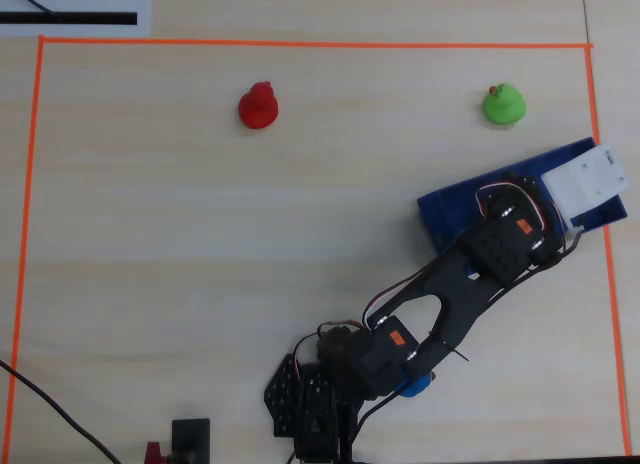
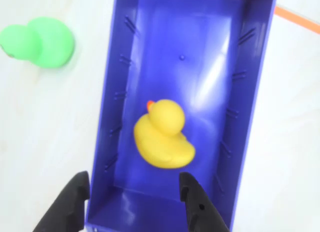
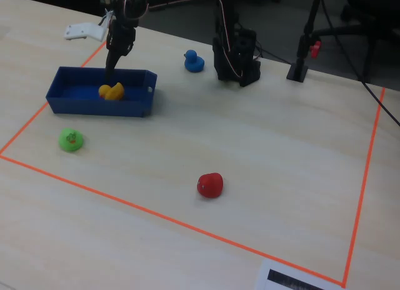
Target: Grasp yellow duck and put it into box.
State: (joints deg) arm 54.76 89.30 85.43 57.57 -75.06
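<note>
the yellow duck (image 2: 164, 134) sits on the floor of the box (image 2: 116, 67), free of the jaws, which hang apart above it at the wrist view's 6 o'clock edge. a green duck (image 2: 39, 43) rests on the counter (image 3: 262, 146) at 10 o'clock, outside the box.

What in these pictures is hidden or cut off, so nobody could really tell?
- Overhead view: the arm covers most of the box; the yellow duck is unseen.
- Overhead view: the blue duck only peeks from under the arm.
- Wrist view: the box's near end and the green duck are cut by edges.
- Fixed view: the gripper fingertips are too small.
</note>
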